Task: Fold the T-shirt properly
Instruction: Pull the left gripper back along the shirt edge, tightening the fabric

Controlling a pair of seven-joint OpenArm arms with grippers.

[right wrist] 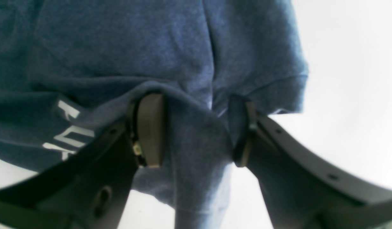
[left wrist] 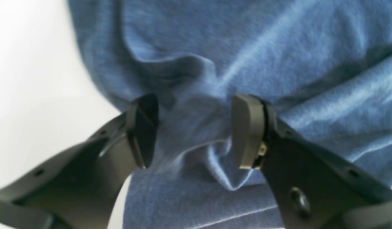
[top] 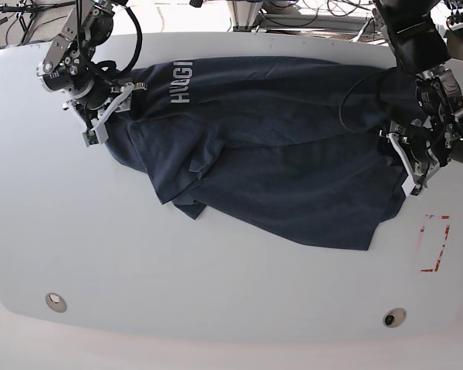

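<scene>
The left gripper [left wrist: 192, 130] has its two dark grey fingers [left wrist: 246, 130] standing apart, with a raised ridge of blue-grey cloth between them; the pads do not press the ridge from both sides, so I judge this hand parted around the fabric, not clamped on it. The right gripper [right wrist: 196, 130] shows a fold of the same cloth filling the gap between its fingers [right wrist: 149, 127], which stand roughly half apart and do not clamp the fold; that reads as a hand parted around a loose fold. Outward from the fingers lies the large dark navy heathered cotton T-shirt [top: 270, 146] with white block lettering [top: 181, 81], spread crumpled across the white bench [top: 177, 277], filling its middle and 12 o'clock part. In the base view the right gripper [top: 100, 116] sits at the shirt's 9 o'clock end, near the lettering, and the left gripper [top: 417, 158] at its 3 o'clock end, beside the far edge. Reaching for opposite ends like this probably serves to stretch and flatten the cloth before any fold, since a flap lies doubled over near 7 o'clock. A red outlined rectangle [top: 434, 243] is marked on the bench at 4 o'clock, clear of the shirt.
</scene>
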